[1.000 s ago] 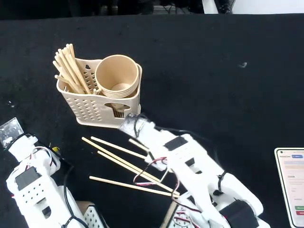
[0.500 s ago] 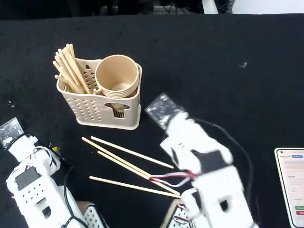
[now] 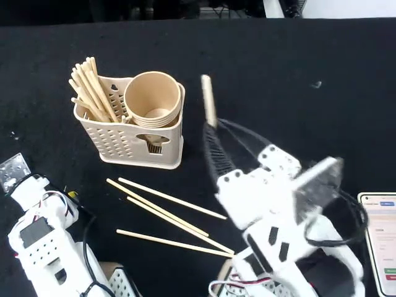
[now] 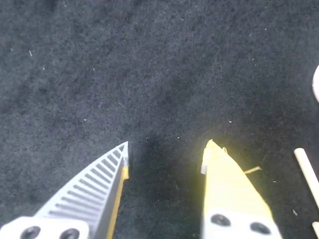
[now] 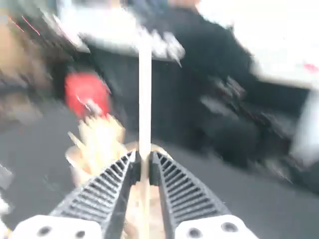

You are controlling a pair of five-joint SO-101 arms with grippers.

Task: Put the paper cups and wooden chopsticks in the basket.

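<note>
Right gripper: clamped on one chopstick.
Left gripper: jaws apart.
Next: we'd bring its tip over the basket, clear of the cups, before releasing.

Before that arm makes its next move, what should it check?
1. Grip on held chopstick by right end effector: ok.
2. Upright basket: ok.
3. Chopstick above the basket: not ok, off to one side in the high view.
4. Room beside the paper cups: cannot tell.
5. Open, empty left end effector: ok.
6. All loose chopsticks collected: not ok, four lie outside the basket.
</note>
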